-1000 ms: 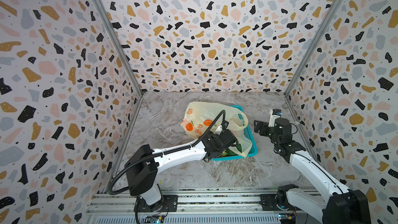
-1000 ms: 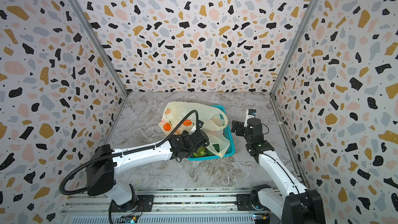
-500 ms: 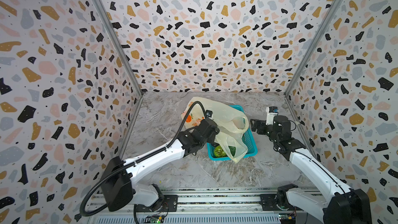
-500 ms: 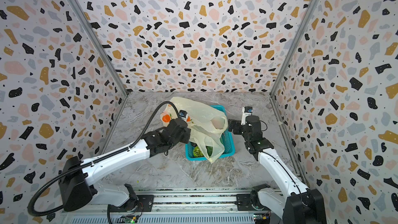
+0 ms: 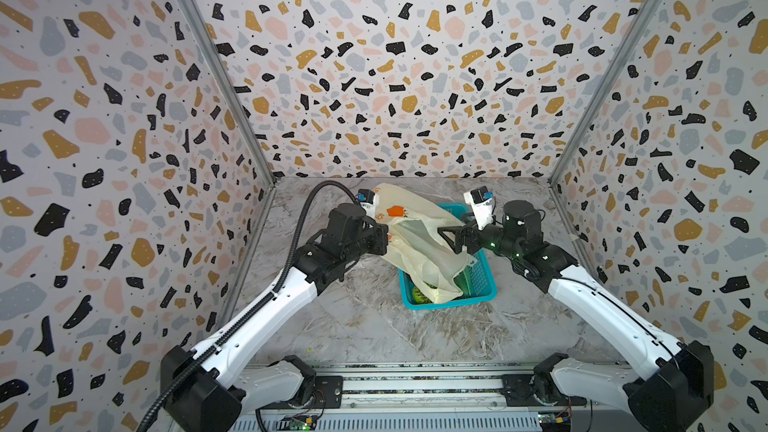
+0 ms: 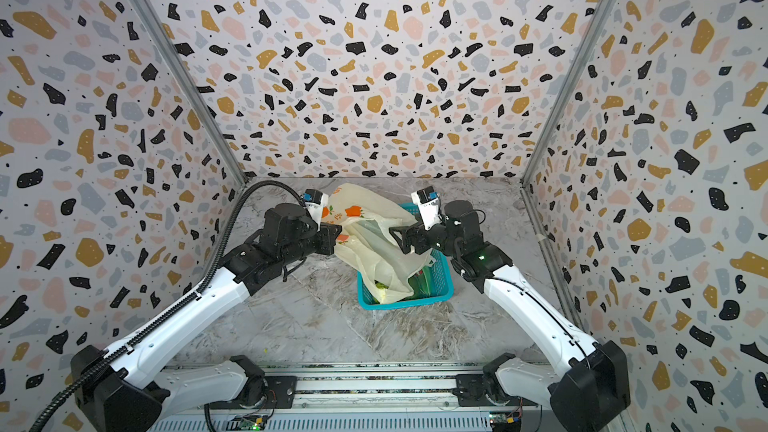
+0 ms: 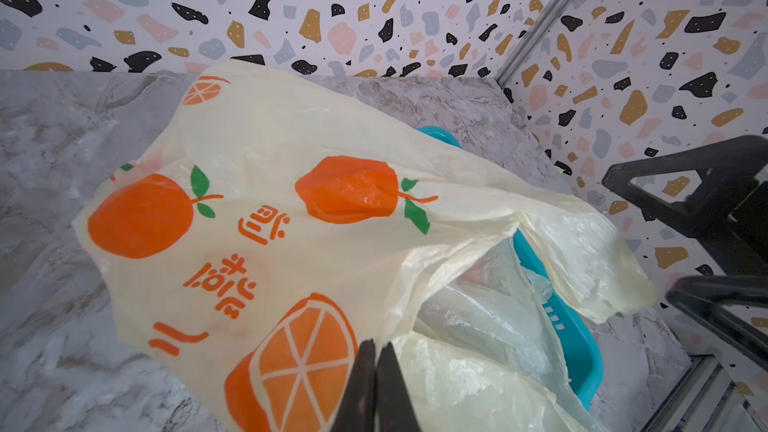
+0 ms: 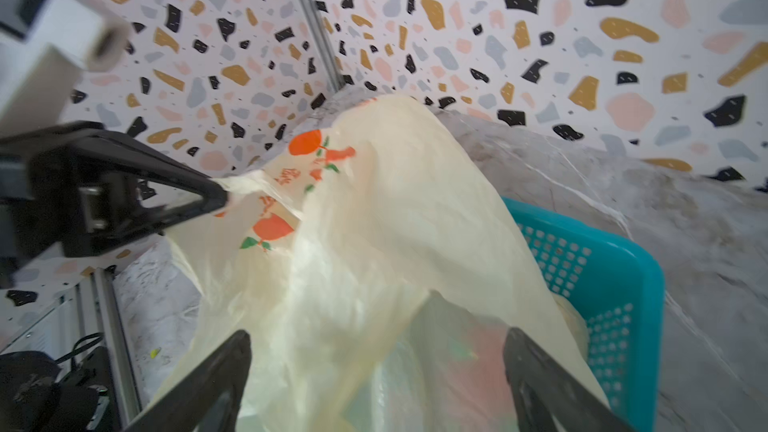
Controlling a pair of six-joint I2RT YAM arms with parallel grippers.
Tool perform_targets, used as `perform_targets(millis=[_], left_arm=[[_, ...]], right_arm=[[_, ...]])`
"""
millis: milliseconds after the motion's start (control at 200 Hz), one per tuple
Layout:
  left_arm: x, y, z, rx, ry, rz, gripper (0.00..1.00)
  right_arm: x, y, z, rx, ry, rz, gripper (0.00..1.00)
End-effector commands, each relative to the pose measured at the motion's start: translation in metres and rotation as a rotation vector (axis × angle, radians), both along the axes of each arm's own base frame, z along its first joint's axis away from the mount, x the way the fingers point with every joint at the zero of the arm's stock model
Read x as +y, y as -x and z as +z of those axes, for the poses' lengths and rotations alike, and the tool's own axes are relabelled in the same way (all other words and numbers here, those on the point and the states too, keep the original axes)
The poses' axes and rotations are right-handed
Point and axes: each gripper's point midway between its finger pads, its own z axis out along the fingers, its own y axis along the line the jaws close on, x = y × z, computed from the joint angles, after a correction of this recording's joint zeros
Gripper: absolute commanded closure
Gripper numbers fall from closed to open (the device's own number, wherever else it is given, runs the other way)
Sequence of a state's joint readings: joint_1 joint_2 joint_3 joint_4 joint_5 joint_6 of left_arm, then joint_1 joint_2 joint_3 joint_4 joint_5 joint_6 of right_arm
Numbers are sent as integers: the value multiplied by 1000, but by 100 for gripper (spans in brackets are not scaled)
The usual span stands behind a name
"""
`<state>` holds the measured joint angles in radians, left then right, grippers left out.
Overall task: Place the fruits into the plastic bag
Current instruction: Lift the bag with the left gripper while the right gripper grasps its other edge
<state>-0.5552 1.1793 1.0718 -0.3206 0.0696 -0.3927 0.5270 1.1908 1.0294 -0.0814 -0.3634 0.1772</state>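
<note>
Since a second earlier, the left gripper [image 5: 385,238] had risen from over the basket [image 5: 484,280] to the left side of the plastic bag [image 5: 419,243], lifting its edge, and the right gripper [image 5: 451,240] had drawn nearer. In both top views a marbled tabletop [image 5: 365,326] lay between terrazzo walls [image 5: 395,76]. The arms reached inward and faced each other across the bag, whose long axis sloped from the far table down into the basket, over a green fruit [image 5: 419,295]. The left wrist view showed that gripper's jaws pinched together on the bag's printed film [image 7: 270,209]. The right wrist view showed the other's jaws spread wide over the bag [image 8: 374,222], clamping nothing.
</note>
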Motion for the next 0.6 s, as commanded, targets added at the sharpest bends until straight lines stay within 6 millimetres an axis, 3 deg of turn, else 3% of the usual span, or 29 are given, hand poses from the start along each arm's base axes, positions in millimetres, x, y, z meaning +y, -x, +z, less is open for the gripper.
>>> perform_targets(millis=[0,90,240,420,471,596], left_arm=[[4,3,1,-3,5,-26,100],[7,1,1,-2,5,-19,100],[11,-1,-2,8,7,-4,100],[9,-1,-1,5,14,-11,100],[8,-1,0,1,14,-17,100],[7,1,3,-13,9,-39,100]], right_arm=[[15,12,8,-13,28,88,5],[21,11,3,-2,48,95,5],[14,-1,-16,28,115,17,6],[18,7,-43,73,177,31,9],[19,8,-48,78,184,24,20],[25,8,-51,108,156,47,75]])
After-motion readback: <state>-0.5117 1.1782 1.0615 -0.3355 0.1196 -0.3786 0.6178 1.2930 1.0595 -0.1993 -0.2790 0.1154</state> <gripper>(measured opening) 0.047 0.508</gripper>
